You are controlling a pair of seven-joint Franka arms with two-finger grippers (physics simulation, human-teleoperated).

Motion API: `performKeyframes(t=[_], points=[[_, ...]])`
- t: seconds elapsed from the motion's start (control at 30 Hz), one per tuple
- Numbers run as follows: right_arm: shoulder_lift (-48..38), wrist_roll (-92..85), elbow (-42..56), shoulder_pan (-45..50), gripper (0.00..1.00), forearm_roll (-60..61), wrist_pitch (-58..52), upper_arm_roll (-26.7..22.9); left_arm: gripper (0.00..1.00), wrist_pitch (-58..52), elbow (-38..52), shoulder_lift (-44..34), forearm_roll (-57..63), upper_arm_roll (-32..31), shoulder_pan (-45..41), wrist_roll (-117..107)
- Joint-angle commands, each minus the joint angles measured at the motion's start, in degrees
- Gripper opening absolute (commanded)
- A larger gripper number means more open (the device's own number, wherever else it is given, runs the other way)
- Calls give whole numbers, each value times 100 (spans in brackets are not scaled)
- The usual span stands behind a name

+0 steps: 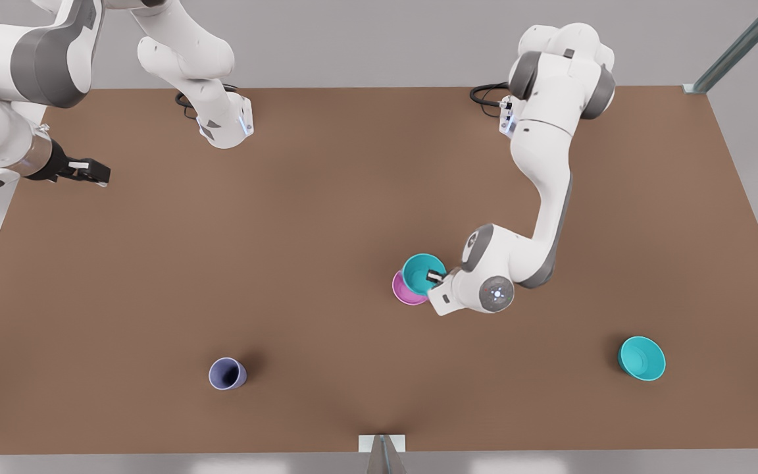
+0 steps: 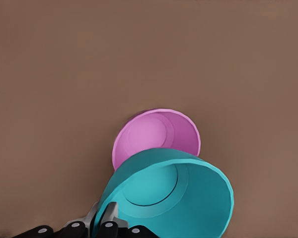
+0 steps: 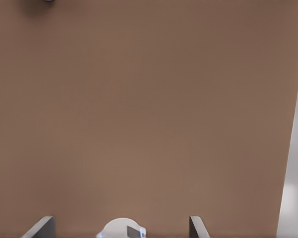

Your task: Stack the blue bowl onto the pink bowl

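The blue bowl [image 1: 420, 268] hangs tilted just over the pink bowl [image 1: 405, 293], covering part of it, a little right of the table's middle in the front view. My left gripper [image 1: 433, 277] is shut on the blue bowl's rim, one finger inside the bowl. The left wrist view has the blue bowl [image 2: 184, 198] close up with my left gripper [image 2: 108, 219] pinching its wall, and the pink bowl [image 2: 151, 136] upright on the table beyond it. My right gripper [image 1: 93, 173] waits open above the table's edge at the front view's left, its fingers [image 3: 43, 226] wide apart.
A second turquoise bowl [image 1: 642, 359] sits near the front view's lower right. A lavender-blue cup [image 1: 226, 374] stands at the lower left of centre. Both arm bases [image 1: 226, 126] are along the far edge of the brown table [image 1: 155, 263].
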Motion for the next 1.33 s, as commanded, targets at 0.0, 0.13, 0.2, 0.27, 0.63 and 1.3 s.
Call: performKeyframes(t=[0.0, 0.13, 0.2, 0.27, 0.63, 1.3], points=[[-1, -355, 2, 4, 100, 2, 2, -2, 21, -64, -10, 3, -80, 0, 21, -2211], [-1, -355, 2, 4, 100, 2, 2, -2, 21, 235, -10, 91, -386, -9, 21, -2272], [17, -355, 2, 13, 100, 2, -113, -2, 21, 270, -10, 135, -405, -9, 13, -2272], [17, -355, 2, 13, 100, 2, -113, -2, 21, 314, -10, 179, -422, -18, 13, -2264], [26, -355, 2, 13, 100, 2, -121, -11, 21, 358, -63, 293, -431, -88, -31, -2220], [26, -337, -42, 13, 100, -7, -148, -28, 100, -2279, -327, -3284, 1942, 211, 1261, 329]])
